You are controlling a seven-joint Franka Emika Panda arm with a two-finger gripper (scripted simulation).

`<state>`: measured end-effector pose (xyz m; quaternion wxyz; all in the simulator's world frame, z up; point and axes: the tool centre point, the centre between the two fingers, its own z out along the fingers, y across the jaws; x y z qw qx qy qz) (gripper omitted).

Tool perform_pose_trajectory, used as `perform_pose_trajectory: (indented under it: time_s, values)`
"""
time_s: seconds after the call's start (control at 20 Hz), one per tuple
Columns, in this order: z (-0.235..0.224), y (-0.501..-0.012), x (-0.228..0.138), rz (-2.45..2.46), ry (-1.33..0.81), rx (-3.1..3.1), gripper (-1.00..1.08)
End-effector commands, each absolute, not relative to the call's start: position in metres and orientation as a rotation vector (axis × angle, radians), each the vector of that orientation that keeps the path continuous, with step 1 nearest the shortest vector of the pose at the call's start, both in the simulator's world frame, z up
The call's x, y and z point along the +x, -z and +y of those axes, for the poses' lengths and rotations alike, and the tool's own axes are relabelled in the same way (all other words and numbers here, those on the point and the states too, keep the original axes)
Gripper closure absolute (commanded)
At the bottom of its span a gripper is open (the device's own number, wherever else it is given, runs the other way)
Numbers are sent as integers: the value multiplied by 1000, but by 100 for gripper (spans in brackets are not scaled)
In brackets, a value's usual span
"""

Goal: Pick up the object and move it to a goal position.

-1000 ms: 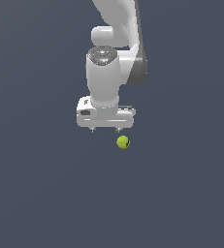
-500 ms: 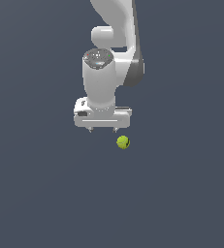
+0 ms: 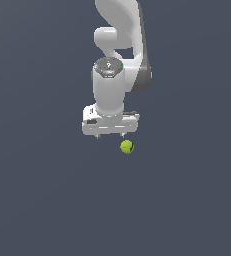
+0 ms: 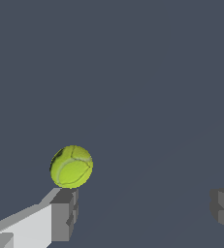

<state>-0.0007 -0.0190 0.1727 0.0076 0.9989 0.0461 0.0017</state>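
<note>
The object is a small yellow-green ball (image 3: 127, 146) with faint darker seams, lying on the dark grey floor. In the exterior view it sits just below and toward the exterior view's right of my white gripper (image 3: 110, 135), apart from it. My gripper is open and empty, its fingertips barely showing under the hand. In the wrist view the ball (image 4: 71, 166) lies just past one grey fingertip (image 4: 64, 213), outside the gap; the other fingertip (image 4: 223, 206) is far across the frame.
The plain dark grey floor (image 3: 42, 200) fills both views. The white arm (image 3: 119, 45) rises above the gripper. Nothing else shows.
The gripper has shifted slightly toward the exterior view's right and a little closer to the ball. The ball has not moved.
</note>
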Motion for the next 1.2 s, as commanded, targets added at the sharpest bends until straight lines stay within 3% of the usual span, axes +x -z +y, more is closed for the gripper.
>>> perform_pose_trajectory:
  time_s: [0.0, 0.6, 1.15]
  values:
    - [-11, -163, -3, 227, -3, 3118, -92]
    - [44, -107, -23, 765, 2, 3040, -92]
    - [60, -92, -31, 917, 1, 3005, -92]
